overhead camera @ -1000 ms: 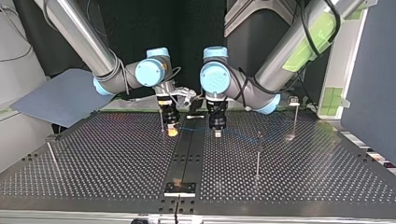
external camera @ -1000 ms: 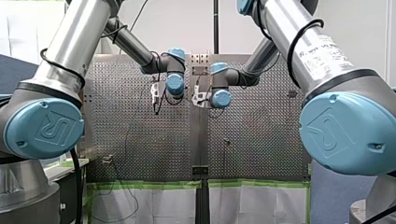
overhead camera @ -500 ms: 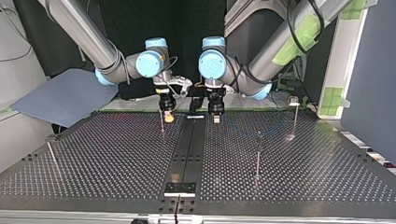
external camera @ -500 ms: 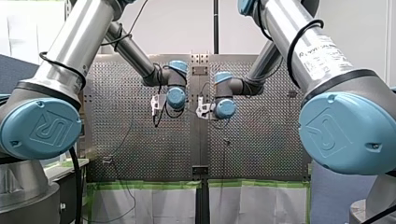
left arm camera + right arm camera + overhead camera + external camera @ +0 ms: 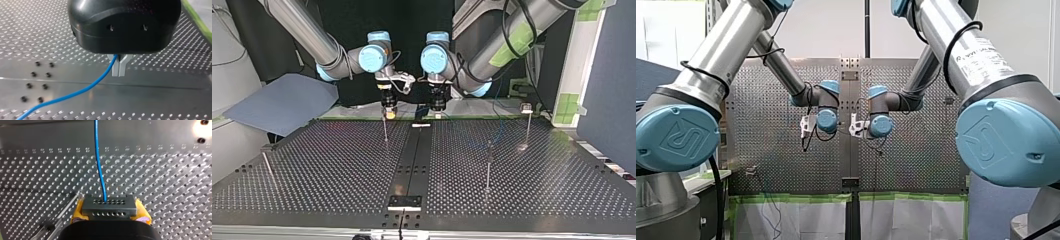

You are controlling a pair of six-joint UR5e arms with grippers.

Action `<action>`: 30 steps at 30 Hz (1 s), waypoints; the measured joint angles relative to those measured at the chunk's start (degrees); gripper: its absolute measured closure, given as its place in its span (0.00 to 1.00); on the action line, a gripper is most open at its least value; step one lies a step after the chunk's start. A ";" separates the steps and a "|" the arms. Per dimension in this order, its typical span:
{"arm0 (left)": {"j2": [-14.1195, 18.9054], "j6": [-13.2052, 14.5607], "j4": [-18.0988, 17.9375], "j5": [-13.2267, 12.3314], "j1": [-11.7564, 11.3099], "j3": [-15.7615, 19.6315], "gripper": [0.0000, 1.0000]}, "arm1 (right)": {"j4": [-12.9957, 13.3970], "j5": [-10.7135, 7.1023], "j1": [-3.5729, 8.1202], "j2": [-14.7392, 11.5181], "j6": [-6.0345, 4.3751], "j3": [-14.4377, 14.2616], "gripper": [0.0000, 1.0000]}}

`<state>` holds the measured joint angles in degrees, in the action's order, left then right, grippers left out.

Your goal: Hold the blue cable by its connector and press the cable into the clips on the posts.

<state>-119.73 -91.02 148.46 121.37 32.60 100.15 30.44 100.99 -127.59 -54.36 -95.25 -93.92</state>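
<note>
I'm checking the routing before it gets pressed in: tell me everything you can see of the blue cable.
The thin blue cable, smooth and round like plastic-sheathed wire, ends in a hole in the upper row of the grey metal connector block, which my right pincer clamps between yellow pads. It leaves the block in a gentle curve above the perforated metal table. Further along it passes between the shut metal fingers of my left pincer, then trails off slack.
</note>
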 joint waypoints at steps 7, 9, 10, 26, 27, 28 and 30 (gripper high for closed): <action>-3.29 -0.09 -1.77 0.66 1.35 0.02 1.00 | 2.20 1.25 0.89 0.07 0.54 -2.75 1.00; -4.47 -0.11 -2.62 0.72 1.81 0.02 1.00 | 3.15 1.58 1.22 0.10 0.65 -3.70 1.00; -4.98 -0.11 -3.02 0.72 2.01 0.02 1.00 | 3.81 1.82 1.46 0.12 0.69 -4.38 1.00; -8.42 -0.91 -8.14 0.75 6.17 0.02 1.00 | 12.20 2.91 3.86 4.58 -0.54 -11.45 1.00; -8.42 -1.03 -8.47 0.75 6.45 0.02 1.00 | 12.59 2.94 3.96 5.10 -0.62 -11.51 1.00; -8.48 -1.15 -8.75 0.75 6.64 0.02 1.00 | 13.02 2.96 4.11 5.80 -0.73 -11.55 1.00; -8.86 -1.36 -9.50 0.66 7.00 0.02 1.00 | 13.65 2.94 4.37 6.68 -0.88 -11.59 1.00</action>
<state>-128.59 -92.38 138.97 122.03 39.60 100.17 44.09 103.94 -123.22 -47.69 -96.13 -105.51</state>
